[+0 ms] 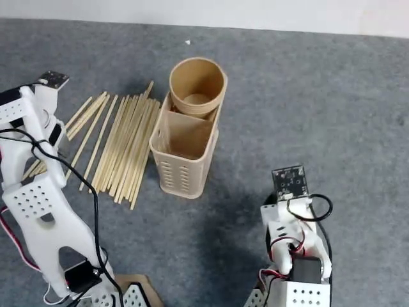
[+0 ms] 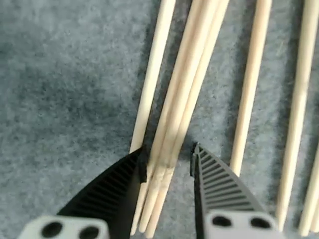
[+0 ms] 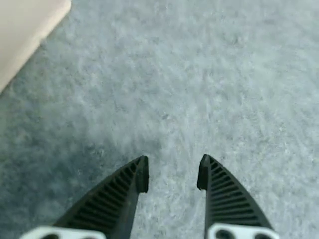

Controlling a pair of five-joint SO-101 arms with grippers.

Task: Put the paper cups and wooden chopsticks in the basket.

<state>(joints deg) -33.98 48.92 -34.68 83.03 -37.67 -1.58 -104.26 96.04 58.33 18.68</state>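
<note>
Where one basket (image 1: 181, 171) stands, one paper cup (image 1: 197, 84) inside.

No text or labels can be read (anywhere here).

- A grey felt mat (image 1: 319, 96) is covering the whole table.
- A pale strip (image 1: 255, 13) is running along the far edge.
- A white speck (image 1: 187, 43) is lying near that strip.
- A cardboard scrap (image 1: 142, 282) is showing at the near edge.
- Soft, even light is falling across the mat.
</note>
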